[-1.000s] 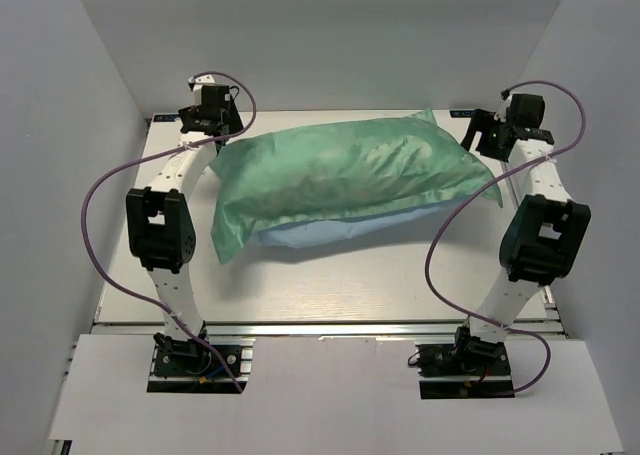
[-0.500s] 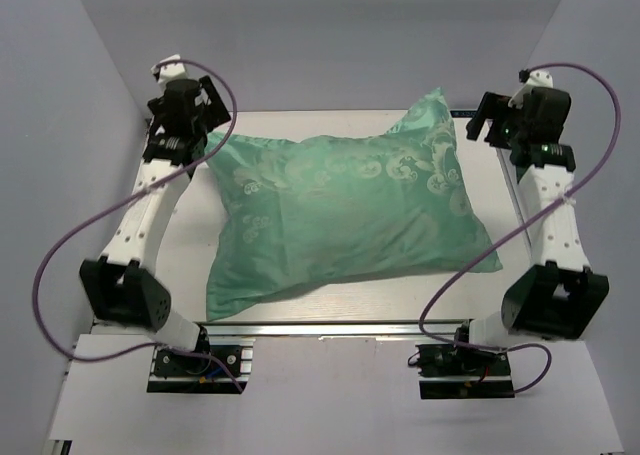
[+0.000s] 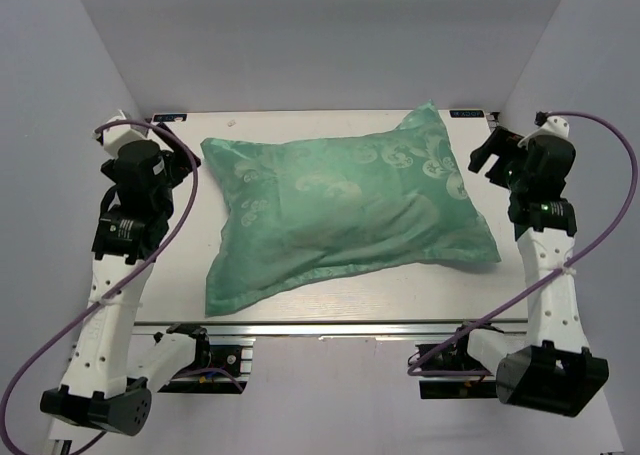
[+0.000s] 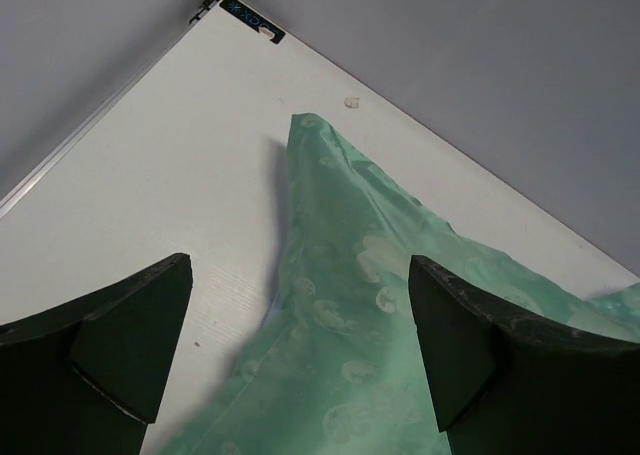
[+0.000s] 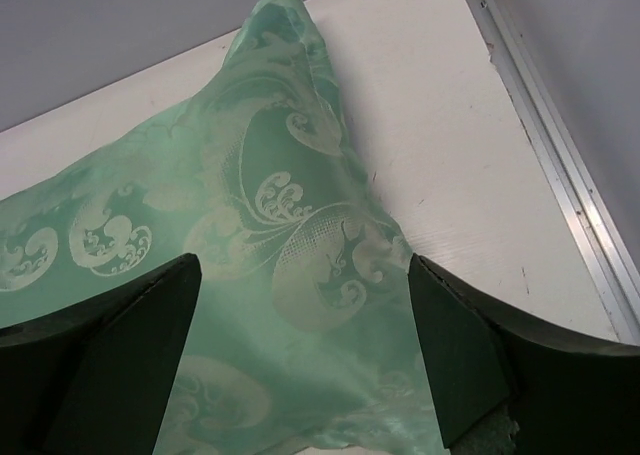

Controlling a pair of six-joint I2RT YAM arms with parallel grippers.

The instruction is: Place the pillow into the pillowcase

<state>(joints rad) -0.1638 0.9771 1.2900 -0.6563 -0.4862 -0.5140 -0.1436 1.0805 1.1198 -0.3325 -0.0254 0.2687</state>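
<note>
The teal-green pillowcase (image 3: 340,210) with pale ornament lies plump and patterned face up across the table. The pillow is hidden; no white fabric shows. My left gripper (image 3: 172,160) is open and empty, hovering above the pillowcase's far left corner; in the left wrist view (image 4: 300,305) the cloth (image 4: 380,305) lies below the spread fingers. My right gripper (image 3: 490,155) is open and empty above the far right corner; in the right wrist view (image 5: 300,295) the cloth (image 5: 250,235) lies between and below the fingers.
The white table (image 3: 350,300) is boxed in by grey walls at left, right and back. A metal rail (image 5: 560,155) runs along its right edge. A small white scrap (image 4: 351,103) lies near the far left corner.
Both grippers have risen above the pillowcase's far corners and drawn back toward the near side and outward. The filled pillowcase has dropped and settled flat on the table.
</note>
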